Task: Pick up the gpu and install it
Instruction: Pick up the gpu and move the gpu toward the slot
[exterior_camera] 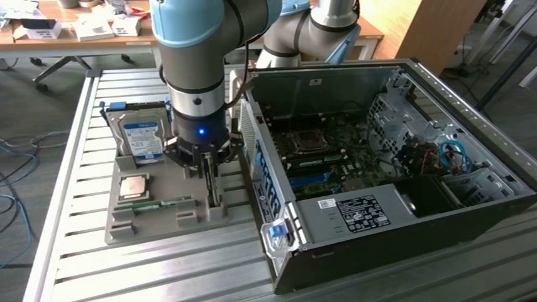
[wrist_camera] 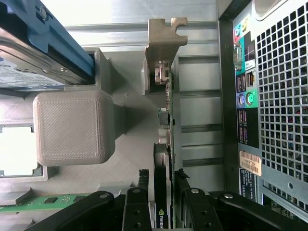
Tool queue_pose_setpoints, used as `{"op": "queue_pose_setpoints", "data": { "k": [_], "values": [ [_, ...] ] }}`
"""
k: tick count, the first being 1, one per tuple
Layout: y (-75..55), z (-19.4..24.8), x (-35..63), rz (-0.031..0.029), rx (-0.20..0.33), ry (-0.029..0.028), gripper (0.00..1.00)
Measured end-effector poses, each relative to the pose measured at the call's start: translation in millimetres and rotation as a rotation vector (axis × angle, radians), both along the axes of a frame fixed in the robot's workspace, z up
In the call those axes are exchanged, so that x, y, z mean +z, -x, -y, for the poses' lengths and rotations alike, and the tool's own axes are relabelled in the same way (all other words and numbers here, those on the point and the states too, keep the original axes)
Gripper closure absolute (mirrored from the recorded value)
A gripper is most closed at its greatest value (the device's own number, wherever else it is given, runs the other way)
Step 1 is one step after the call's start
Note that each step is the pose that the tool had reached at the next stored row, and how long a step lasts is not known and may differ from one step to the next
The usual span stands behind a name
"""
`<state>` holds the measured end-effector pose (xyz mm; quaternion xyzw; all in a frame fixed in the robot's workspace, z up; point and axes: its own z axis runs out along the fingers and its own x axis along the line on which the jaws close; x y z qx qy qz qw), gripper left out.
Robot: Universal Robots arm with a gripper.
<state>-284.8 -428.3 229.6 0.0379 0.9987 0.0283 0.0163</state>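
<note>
The gpu [exterior_camera: 215, 189] stands on edge in a slot of the grey holder tray [exterior_camera: 168, 223], just beside the open computer case [exterior_camera: 470, 207]. My gripper [exterior_camera: 210, 168] points straight down over it. In the wrist view the gpu [wrist_camera: 164, 139] is a thin dark card with a metal bracket, running away from the camera. The gripper [wrist_camera: 161, 182] straddles its near end, one black finger [wrist_camera: 143, 182] on each side. A narrow gap still shows beside the card, so the jaws are open around it and it rests in its slot.
On the same tray lie a hard drive [exterior_camera: 143, 138] with a blue-white label, a square processor [exterior_camera: 134, 187] and a green memory stick [exterior_camera: 155, 204]. The motherboard [exterior_camera: 336, 151] lies exposed inside the case. The case's rear panel [wrist_camera: 284, 96] stands close beside the card.
</note>
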Motion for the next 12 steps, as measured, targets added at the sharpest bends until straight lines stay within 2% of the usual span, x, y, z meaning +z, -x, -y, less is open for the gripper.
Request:
{"op": "queue_pose_setpoints", "data": {
  "k": [12],
  "values": [
    [-1.1, 0.3, 0.0, 0.0000, 0.000, 0.0000, 0.65]
  ]
}}
